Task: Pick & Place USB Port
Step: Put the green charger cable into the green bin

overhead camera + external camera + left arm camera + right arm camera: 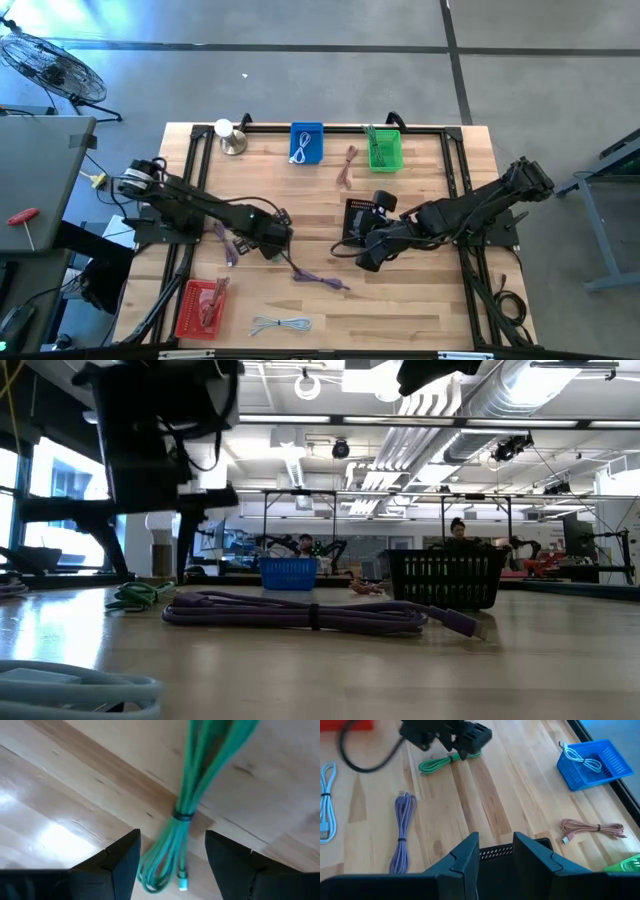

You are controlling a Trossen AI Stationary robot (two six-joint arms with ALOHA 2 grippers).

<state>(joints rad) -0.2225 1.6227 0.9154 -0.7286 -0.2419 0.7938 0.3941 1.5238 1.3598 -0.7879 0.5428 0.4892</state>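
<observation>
A green USB cable bundle lies flat on the wooden table; it also shows in the right wrist view and the low view. My left gripper hovers over it, open, one finger on each side of the bundle, near its looped end with the small plug. My right gripper is open and empty, held above the table just near of a black mesh basket. The basket's rim shows between its fingers.
A purple cable and a pale blue cable lie near the front. A red basket stands front left. A blue basket, a green basket and a pink cable are at the back.
</observation>
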